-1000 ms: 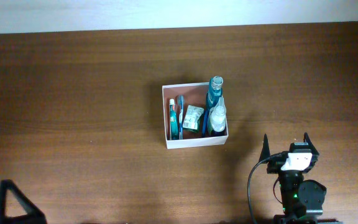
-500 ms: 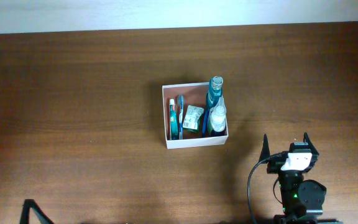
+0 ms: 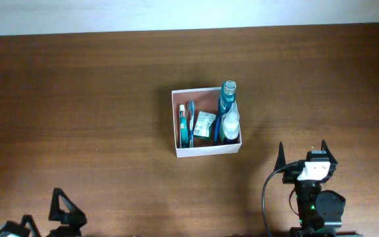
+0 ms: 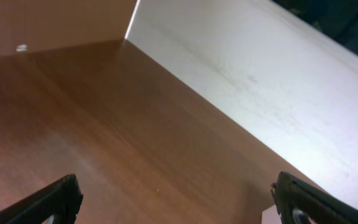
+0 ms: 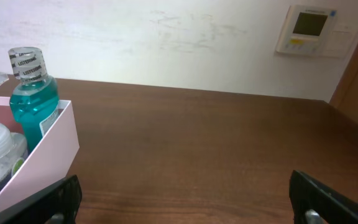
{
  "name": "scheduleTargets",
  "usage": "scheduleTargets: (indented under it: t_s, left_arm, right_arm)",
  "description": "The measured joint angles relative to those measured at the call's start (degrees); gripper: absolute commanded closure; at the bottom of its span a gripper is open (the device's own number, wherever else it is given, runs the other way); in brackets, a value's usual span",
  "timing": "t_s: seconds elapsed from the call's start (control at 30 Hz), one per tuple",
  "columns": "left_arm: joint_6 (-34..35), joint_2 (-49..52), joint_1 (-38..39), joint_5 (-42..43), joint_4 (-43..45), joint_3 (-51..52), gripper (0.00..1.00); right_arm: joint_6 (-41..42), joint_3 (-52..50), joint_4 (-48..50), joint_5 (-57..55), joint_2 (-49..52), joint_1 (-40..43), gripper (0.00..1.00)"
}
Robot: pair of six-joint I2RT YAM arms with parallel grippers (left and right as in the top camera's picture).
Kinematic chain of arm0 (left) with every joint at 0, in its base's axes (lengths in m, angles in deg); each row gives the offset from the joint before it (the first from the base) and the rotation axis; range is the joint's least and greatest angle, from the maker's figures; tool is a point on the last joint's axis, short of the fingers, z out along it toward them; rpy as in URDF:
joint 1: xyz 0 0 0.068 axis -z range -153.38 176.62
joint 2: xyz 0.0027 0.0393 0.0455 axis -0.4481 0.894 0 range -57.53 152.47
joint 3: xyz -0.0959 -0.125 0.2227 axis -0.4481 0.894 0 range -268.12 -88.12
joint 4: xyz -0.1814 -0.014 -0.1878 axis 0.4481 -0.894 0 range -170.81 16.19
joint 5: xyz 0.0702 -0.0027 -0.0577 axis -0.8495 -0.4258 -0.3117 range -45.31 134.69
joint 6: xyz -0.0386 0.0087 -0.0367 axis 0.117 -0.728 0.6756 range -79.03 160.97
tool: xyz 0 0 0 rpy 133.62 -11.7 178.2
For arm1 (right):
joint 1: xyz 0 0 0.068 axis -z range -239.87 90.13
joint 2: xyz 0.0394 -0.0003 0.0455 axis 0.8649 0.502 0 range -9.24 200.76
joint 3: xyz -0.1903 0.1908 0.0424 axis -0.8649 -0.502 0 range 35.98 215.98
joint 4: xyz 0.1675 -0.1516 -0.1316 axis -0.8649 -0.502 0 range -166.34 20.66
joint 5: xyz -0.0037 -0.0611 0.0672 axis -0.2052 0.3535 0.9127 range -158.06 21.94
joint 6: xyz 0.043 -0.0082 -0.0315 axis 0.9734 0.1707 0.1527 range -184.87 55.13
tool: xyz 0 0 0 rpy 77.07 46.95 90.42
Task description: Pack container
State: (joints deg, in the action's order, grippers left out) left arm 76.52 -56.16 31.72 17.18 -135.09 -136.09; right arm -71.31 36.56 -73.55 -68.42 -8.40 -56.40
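Container: middle of the surface, upright, top open.
Inside: blue bottle and clear bottle along its right wall; small items to their left.
Left jaws: spread wide, empty, near-left corner.
Right jaws: spread wide, empty, right of container.

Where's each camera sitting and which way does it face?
Overhead: above the table, looking straight down at the container; left fingers at bottom edge, right fingers right of centre.
Left wrist: raised, facing table and white wall; own fingers below.
Right wrist: low, facing container corner and blue bottle; own fingers below.
Shared: overhead and right wrist both show the container.
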Motion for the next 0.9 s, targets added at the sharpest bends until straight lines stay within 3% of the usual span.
scheduleTargets:
  t_s: [0.23, 0.5, 0.8, 0.9]
  left_arm:
    - [0.02, -0.26, 0.0, 0.02, 8.87, 7.3, 0.01]
    - [0.04, -0.42, -0.07, 1.11, 32.52, 22.62, 0.01]
    - [0.02, -0.46, -2.67, 8.96, 65.0, 44.87, 0.01]
    - [-0.42, -0.52, -4.33, 10.93, 66.47, 47.19, 0.01]
  right_arm:
    - [0.0, 0.0, -0.02, 0.02, 0.0, -0.02, 0.02]
    - [-0.02, 0.0, 0.0, 0.02, 0.0, -0.02, 0.02]
    - [-0.02, 0.0, -0.02, 0.02, 0.0, -0.02, 0.02]
    - [-0.02, 0.0, -0.02, 0.02, 0.0, 0.0, 0.02]
